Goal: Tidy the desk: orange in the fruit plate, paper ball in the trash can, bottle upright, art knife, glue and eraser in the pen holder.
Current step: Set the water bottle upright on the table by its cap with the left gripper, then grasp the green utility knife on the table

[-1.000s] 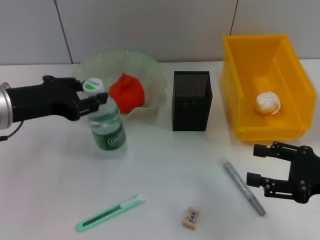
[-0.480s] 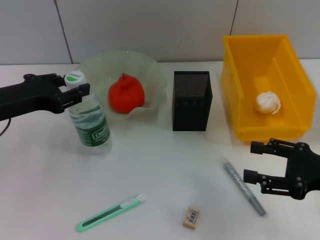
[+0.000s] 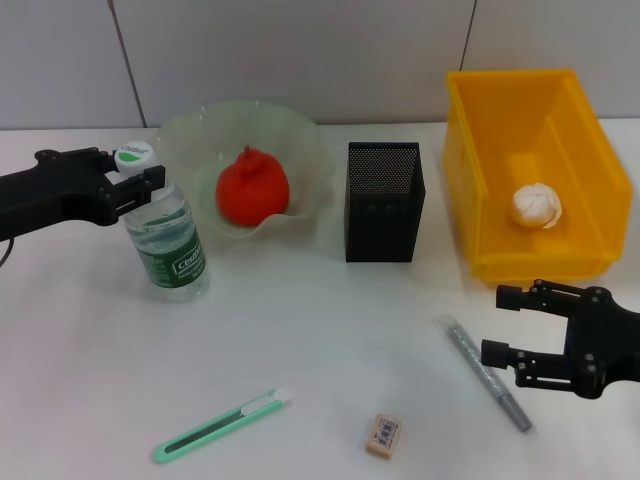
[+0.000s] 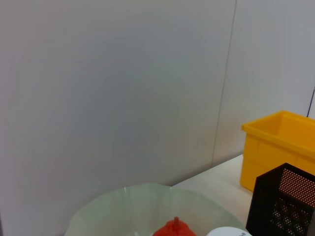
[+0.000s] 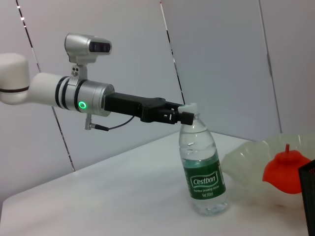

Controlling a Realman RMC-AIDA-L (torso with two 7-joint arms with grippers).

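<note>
While my left gripper (image 3: 140, 180) pinches the upright bottle (image 3: 167, 250) at its cap and my right gripper (image 3: 500, 325) waits spread, art knife (image 3: 222, 424), glue (image 3: 487, 373) and eraser (image 3: 383, 435) remain.

White table (image 3: 320, 330) carrying clear plastic bottle (image 3: 165, 245), translucent ruffled bowl (image 3: 195, 135), black mesh holder (image 3: 384, 201), yellow bin (image 3: 490, 170), green knife (image 3: 221, 425), grey glue (image 3: 487, 372), tan eraser (image 3: 383, 436).

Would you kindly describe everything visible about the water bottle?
The water bottle is clear plastic with a white cap and a green label printed in white. It stands nearly upright on the white table, leaning slightly, just left of the fruit plate. The left gripper holds it at the neck, jaws closed just under the cap. Nothing else touches it.
</note>
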